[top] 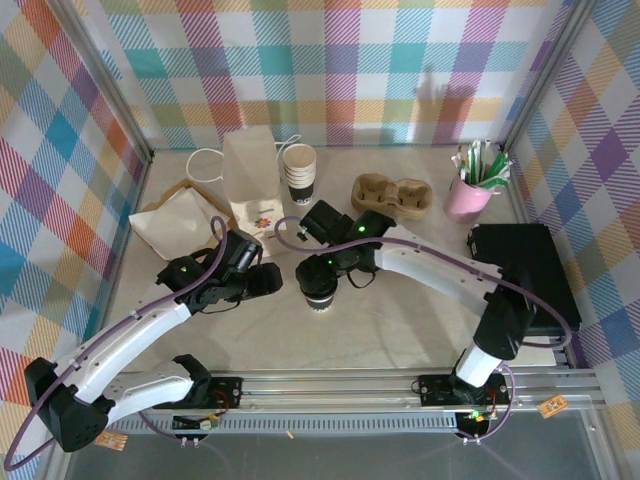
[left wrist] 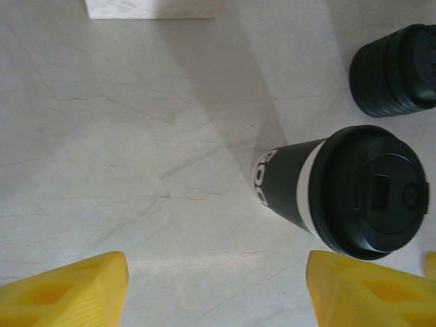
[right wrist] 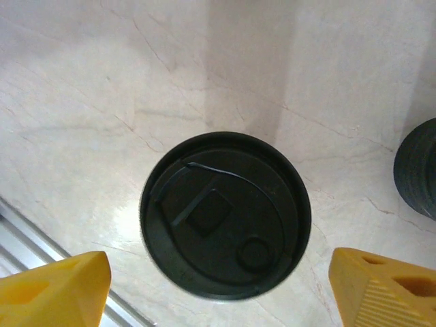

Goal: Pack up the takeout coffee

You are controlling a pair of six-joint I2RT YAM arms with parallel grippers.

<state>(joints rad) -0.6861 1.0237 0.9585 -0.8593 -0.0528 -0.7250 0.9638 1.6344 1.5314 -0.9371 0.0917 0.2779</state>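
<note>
The takeout coffee (top: pixel 319 292) stands upright on the table in front of the arms, a paper cup with a dark wall, a cream band and a round black lid. My right gripper (top: pixel 320 268) hangs directly over it. In the right wrist view the lid (right wrist: pixel 226 214) lies between and beyond the open yellow fingers (right wrist: pixel 58 289) of the right gripper (right wrist: pixel 218 296), untouched. My left gripper (top: pixel 276 283) sits just left of the cup. In the left wrist view the left gripper (left wrist: pixel 216 293) is open with bare table between its fingers, and the coffee (left wrist: pixel 340 191) stands just past the right finger (left wrist: pixel 368 293).
A squat black stack of lids (left wrist: pixel 395 68) stands close beside the coffee. Behind are an upright paper bag (top: pixel 250 180), a stack of lidless cups (top: pixel 299 170), a cardboard cup carrier (top: pixel 392 197) and a pink cup of stirrers (top: pixel 470 192). A flat bag (top: pixel 180 220) lies left, a black box (top: pixel 525 275) right.
</note>
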